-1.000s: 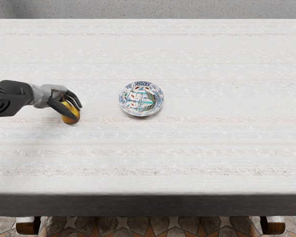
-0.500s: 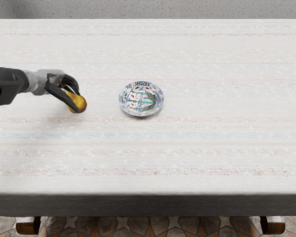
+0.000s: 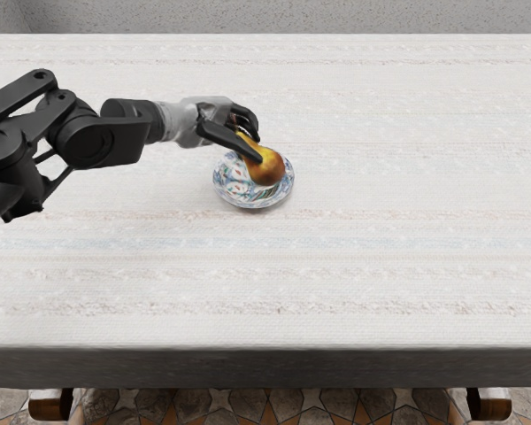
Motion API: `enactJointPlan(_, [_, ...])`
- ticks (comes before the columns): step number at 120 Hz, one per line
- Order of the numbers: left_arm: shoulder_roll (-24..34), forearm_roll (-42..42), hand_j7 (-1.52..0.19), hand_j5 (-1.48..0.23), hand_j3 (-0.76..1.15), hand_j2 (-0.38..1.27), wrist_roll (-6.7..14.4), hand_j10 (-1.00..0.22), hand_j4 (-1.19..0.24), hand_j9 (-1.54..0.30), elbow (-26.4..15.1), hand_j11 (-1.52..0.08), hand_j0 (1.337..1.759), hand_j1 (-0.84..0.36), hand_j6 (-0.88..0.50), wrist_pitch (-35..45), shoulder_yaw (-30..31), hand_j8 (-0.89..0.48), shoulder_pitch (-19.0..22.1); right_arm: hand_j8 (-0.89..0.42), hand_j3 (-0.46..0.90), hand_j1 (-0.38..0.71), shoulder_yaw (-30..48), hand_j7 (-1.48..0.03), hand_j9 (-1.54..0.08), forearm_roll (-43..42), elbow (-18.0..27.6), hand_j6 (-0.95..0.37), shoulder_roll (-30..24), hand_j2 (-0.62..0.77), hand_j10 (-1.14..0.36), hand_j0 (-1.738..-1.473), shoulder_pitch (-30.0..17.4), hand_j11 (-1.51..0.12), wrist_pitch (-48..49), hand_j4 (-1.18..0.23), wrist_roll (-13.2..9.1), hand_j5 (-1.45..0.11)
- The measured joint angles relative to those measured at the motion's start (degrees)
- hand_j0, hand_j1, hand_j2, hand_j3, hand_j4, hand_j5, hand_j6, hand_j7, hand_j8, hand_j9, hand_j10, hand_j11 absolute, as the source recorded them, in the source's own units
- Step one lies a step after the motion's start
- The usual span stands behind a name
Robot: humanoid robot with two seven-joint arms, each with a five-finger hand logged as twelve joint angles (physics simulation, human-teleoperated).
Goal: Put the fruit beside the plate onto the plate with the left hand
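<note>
From the left edge the left arm [image 3: 88,137] stretches out across the worktop [image 3: 380,257], far enough to bring the left hand [image 3: 223,126] over the plate's upper-left rim. Its dark fingers [image 3: 228,140] are curled around the narrow end of the fruit [image 3: 265,166], a grip from above that leaves the broad end free to settle first. The fruit, seemingly a pear, is over the bowl of the plate [image 3: 234,188]; whether they touch I cannot tell. Its long axis tilts: neck up-left toward the hand, fat end down-right.

The pale, faintly striped table [image 3: 380,266] bears one thing directly; a patterned plate [image 3: 233,183], slightly left of centre.
</note>
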Motion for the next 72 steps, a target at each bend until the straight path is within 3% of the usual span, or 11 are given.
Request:
enactJointPlan(8, [-0.17, 0.02, -1.15, -1.16, 0.00, 0.56, -0.06, -0.77, -0.86, -1.14, 2.01, -1.14, 1.655, -0.46, -0.71, 0.04, 0.04, -0.48, -0.41, -0.01, 0.00, -0.34, 0.00, -0.01, -0.01, 0.00, -0.01, -0.01, 0.00, 0.00, -0.01, -1.658, 0.00, -0.01, 0.00, -0.01, 0.00, -0.01])
enactJointPlan(14, [-0.17, -0.01, -1.15, -1.16, 0.00, 0.46, -0.09, -0.78, -0.86, -1.14, 2.87, -1.14, 1.656, -0.42, -0.75, 0.07, 0.07, -0.50, -0.43, -0.01, 0.00, -0.34, 0.00, -0.01, -0.01, 0.00, -0.01, -0.01, 0.00, 0.00, -0.01, -1.658, 0.00, -0.01, 0.00, -0.01, 0.00, -0.01])
enactJointPlan(18, [-0.17, -0.01, -1.15, -1.16, 0.00, 0.49, -0.11, -0.78, -0.86, -1.14, 3.25, -1.14, 1.656, -0.43, -0.77, 0.09, 0.09, -0.52, -0.43, -0.01, 0.00, -0.34, 0.00, -0.01, -0.01, 0.00, -0.01, -0.01, 0.00, 0.00, -0.01, -1.658, 0.00, -0.01, 0.00, -0.01, 0.00, -0.01])
enactJointPlan(56, [0.09, 0.07, -1.15, -1.15, 0.00, 0.59, -0.08, -0.84, -0.86, -1.13, 4.23, -1.13, 1.656, -0.48, -0.76, 0.08, 0.11, -0.53, -0.53, -0.01, 0.00, -0.34, 0.00, -0.01, -0.01, 0.00, -0.01, -0.01, 0.00, 0.00, -0.01, -1.658, 0.00, -0.01, 0.00, -0.01, 0.00, -0.01])
enactJointPlan(59, [0.03, 0.05, -1.09, -1.09, 0.00, 0.55, -0.08, -0.82, -0.82, -1.08, 4.25, -1.08, 1.656, -0.46, -0.74, 0.37, 0.10, -0.52, -0.45, -0.01, 0.00, -0.34, 0.00, -0.01, -0.01, 0.00, -0.01, -0.01, 0.00, 0.00, -0.01, -1.658, 0.00, -0.01, 0.00, -0.01, 0.00, -0.01])
enactJointPlan(72, [-0.13, -0.03, -0.67, -0.67, 0.00, 0.33, -0.07, -0.50, -0.49, -0.66, 4.31, -0.66, 1.657, -0.15, -0.46, 4.87, 0.13, -0.33, -0.26, -0.01, 0.00, -0.34, 0.00, -0.01, -0.01, 0.00, -0.03, -0.01, 0.00, 0.00, -0.01, -1.658, 0.00, -0.01, 0.00, -0.01, 0.00, -0.01])
